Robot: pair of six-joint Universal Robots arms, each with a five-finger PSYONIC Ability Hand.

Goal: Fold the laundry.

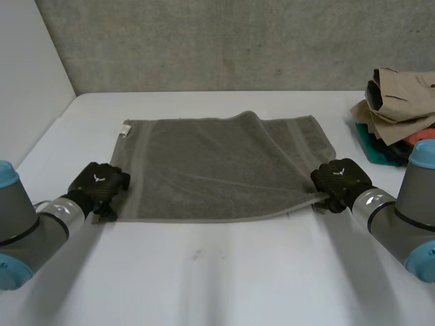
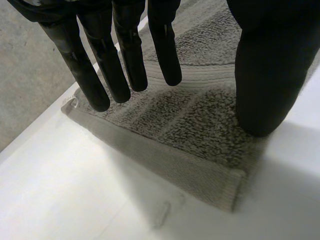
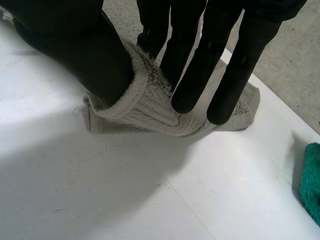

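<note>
Towel [image 1: 217,166]: grey, spread flat on the white surface [image 1: 217,272], with a low fold running toward its near right corner.
Left hand [image 1: 100,185]: at the towel's near left corner; fingers [image 2: 125,55] straight and spread over the cloth, thumb tip resting on it, nothing pinched.
Right hand [image 1: 342,180]: at the near right corner, thumb and straight fingers pinching the bunched-up cloth.
Clothes pile [image 1: 397,112]: at the surface's right edge, apart from the towel; tan on top, teal and orange beneath.

The towel [image 1: 217,170] is showing rough, looped terry cloth with a flatter woven border, while the white table [image 1: 224,278] is looking smooth and matt.
</note>
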